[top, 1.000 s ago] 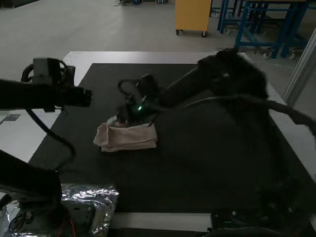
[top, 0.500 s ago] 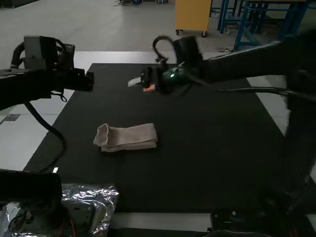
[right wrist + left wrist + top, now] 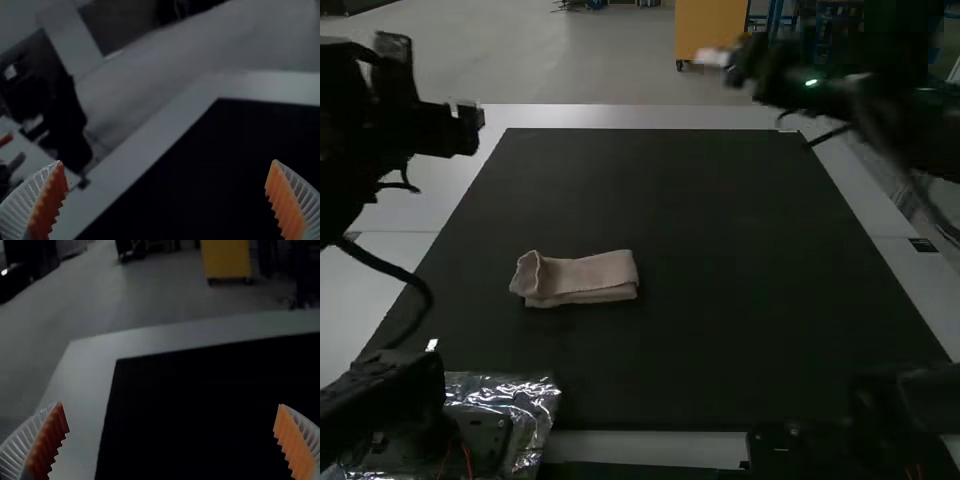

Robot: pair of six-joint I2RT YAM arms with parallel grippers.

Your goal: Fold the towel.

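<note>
The towel (image 3: 582, 277) lies left of centre in the high view, folded into a narrow strip, its left end curled. We record the white table (image 3: 620, 117), then the black mat (image 3: 740, 280) under the towel, then shiny plastic (image 3: 536, 400) at lower left. We find the left gripper (image 3: 480, 115) upper left, the right gripper (image 3: 713, 57) upper right; both have jaws wide apart, empty.

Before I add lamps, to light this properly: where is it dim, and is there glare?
High view: dim, with glints on the foil and a green light on the right arm; both wrist views: darker, the mat almost featureless black.
</note>
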